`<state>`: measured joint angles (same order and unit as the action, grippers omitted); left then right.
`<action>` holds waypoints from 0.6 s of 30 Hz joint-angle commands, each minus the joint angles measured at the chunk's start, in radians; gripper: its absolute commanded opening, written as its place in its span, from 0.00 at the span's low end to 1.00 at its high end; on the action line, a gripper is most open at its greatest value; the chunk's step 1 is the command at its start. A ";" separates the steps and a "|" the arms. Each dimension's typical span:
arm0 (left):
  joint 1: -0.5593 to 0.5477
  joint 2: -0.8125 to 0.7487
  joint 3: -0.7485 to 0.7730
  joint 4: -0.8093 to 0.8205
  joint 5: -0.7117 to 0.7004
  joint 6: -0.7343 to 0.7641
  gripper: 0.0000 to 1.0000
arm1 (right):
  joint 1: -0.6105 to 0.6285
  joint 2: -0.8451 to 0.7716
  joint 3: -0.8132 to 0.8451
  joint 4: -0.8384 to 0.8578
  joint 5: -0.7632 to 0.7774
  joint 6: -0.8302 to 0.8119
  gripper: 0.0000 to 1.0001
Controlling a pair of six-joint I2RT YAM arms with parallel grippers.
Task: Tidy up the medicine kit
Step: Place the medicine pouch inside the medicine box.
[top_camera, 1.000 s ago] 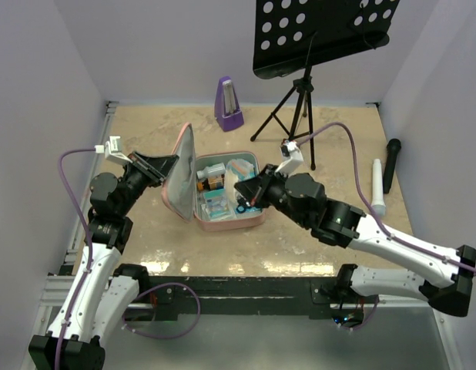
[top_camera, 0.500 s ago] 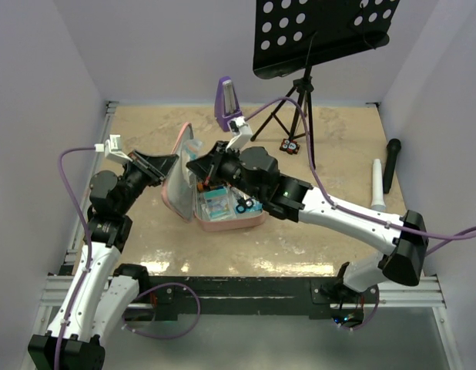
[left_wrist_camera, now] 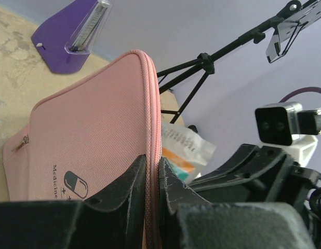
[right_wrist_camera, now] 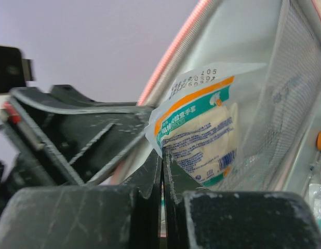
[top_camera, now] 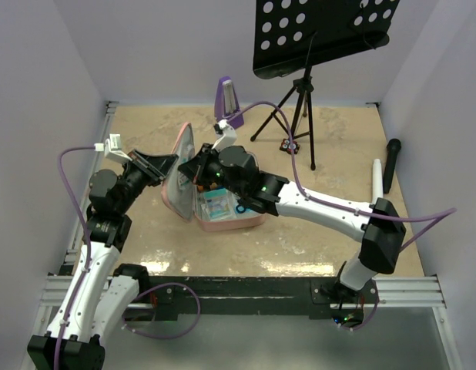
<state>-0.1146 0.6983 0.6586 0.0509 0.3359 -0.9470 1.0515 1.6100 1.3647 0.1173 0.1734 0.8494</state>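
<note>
The pink medicine kit (top_camera: pixel 232 224) lies unzipped mid-table, its lid (top_camera: pixel 182 156) standing nearly upright. My left gripper (top_camera: pixel 171 163) is shut on the lid's zip edge (left_wrist_camera: pixel 153 129), with a finger on each side. My right gripper (top_camera: pixel 195 171) reaches over the case to the lid's grey inner face. It is shut on a corner of a white packet with orange and teal bands (right_wrist_camera: pixel 202 132), which rests against the lid's mesh pocket (right_wrist_camera: pixel 285 104). The same packet (left_wrist_camera: pixel 187 148) pokes out behind the lid in the left wrist view. Small boxes (top_camera: pixel 217 205) fill the base.
A purple metronome (top_camera: pixel 228 102) stands behind the kit. A black music stand tripod (top_camera: pixel 298 104) is at the back right, with a small dark item (top_camera: pixel 289 145) near its foot. A white tube (top_camera: pixel 378 187) and a black microphone (top_camera: pixel 390 163) lie at the right.
My right arm has swung left across the open case, carrying the packet from the right side of the base to the inside of the lid. The left arm has kept hold of the lid.
</note>
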 commanded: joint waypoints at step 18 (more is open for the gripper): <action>-0.007 -0.005 0.061 -0.010 0.003 0.025 0.00 | -0.002 -0.119 0.057 -0.169 0.121 -0.191 0.41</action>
<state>-0.1146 0.6983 0.6769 0.0170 0.3252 -0.9379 1.0500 1.5475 1.3663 0.0139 0.2283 0.7471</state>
